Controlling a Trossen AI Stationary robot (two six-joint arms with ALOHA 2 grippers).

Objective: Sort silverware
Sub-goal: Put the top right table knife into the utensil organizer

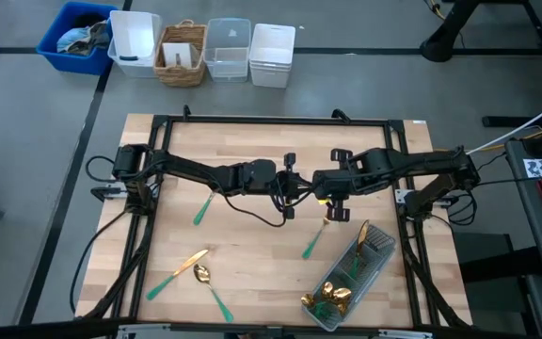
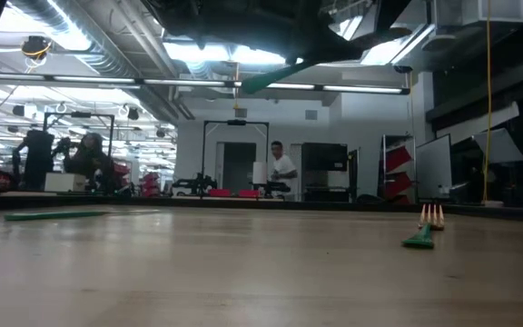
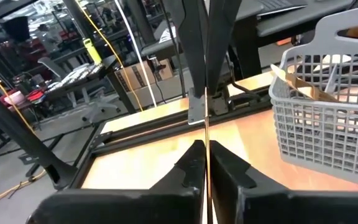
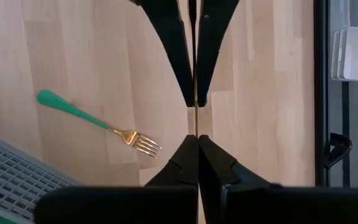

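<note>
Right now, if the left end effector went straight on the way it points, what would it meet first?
The right end effector, tip to tip with the left end effector; both pinch one thin silverware piece between them.

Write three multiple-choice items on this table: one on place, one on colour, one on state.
1. The grey basket sits:
A. on the left arm's side
B. on the right arm's side
C. off the table
2. The loose fork's handle is:
A. red
B. green
C. black
3. That fork is:
A. lying flat on the table
B. standing in the basket
C. held in a gripper

Key: 1 B, the basket is below the right arm in the high view. 2 B, the fork has a green handle. 3 A, it lies on the table, untouched.
</note>
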